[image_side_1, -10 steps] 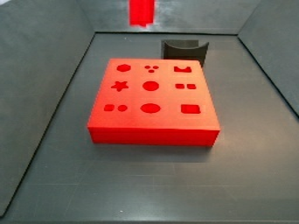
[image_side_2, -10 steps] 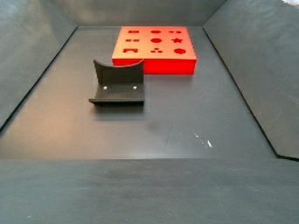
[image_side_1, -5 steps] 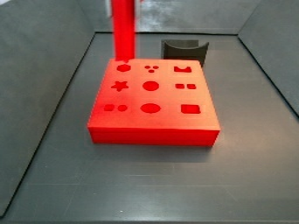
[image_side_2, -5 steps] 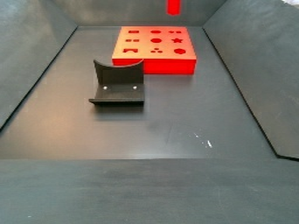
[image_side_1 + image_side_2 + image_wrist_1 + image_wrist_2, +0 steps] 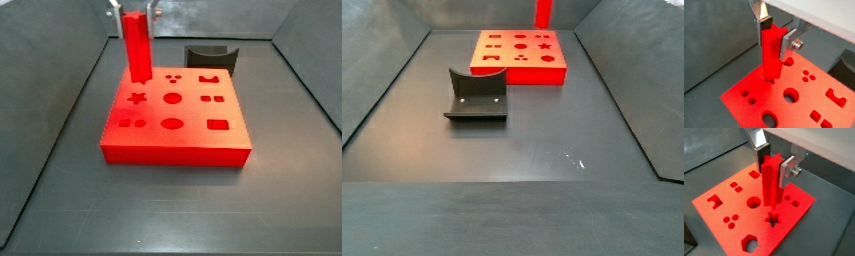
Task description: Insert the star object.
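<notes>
The star object [image 5: 138, 45] is a long bright red ridged peg hanging upright. My gripper [image 5: 134, 8] is shut on its top end. Its lower end is just above the back left part of the red block [image 5: 174, 140], close to the star hole [image 5: 135, 98]. In both wrist views the fingers [image 5: 764, 22] [image 5: 786, 170] clamp the peg [image 5: 771, 55] [image 5: 771, 183], and my gripper [image 5: 774, 34] [image 5: 774, 163] is above the block. The star hole [image 5: 773, 218] shows just past the peg's tip. In a side view only the peg's lower part [image 5: 544, 12] shows above the block [image 5: 520, 70].
The dark fixture [image 5: 476, 95] stands on the grey floor in front of the block, and shows behind the block in a side view [image 5: 211, 55]. Sloped grey walls [image 5: 54, 140] enclose the floor. The block has several other shaped holes [image 5: 173, 98].
My gripper has come down and moved over the block's back left part with the peg in it. The peg's tip is now lower, near the star hole.
</notes>
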